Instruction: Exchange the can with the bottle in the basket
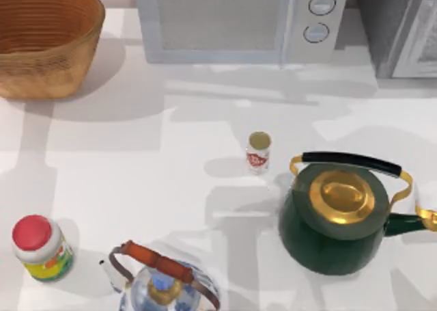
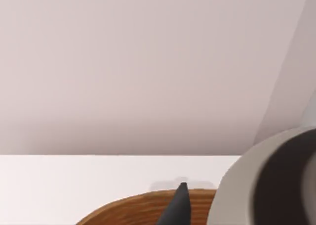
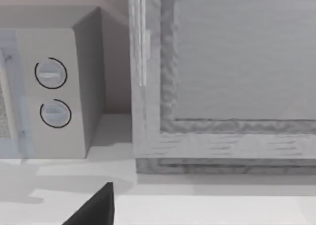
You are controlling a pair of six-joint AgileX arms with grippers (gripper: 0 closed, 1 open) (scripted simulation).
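The can (image 1: 259,151), tiny and white with red markings and a dull gold top, stands upright on the white table near its middle, left of the green kettle. The basket (image 1: 65,61), orange-brown ribbed wicker, sits at the table's far left corner; the part of its inside that shows holds nothing. The bottle is in my left gripper. A dark tip of my left gripper (image 2: 177,210) hangs just over the basket's rim (image 2: 133,209), facing the back wall. A dark tip of my right gripper (image 3: 96,209) is above the table near the microwave's dials (image 3: 52,94).
A microwave (image 1: 239,20) stands at the back centre, with a grey cabinet (image 1: 403,31) to its right. A dark green kettle (image 1: 341,212) with gold lid is at right, a blue-and-white kettle (image 1: 164,284) at the front edge, a red-capped jar (image 1: 41,248) at front left.
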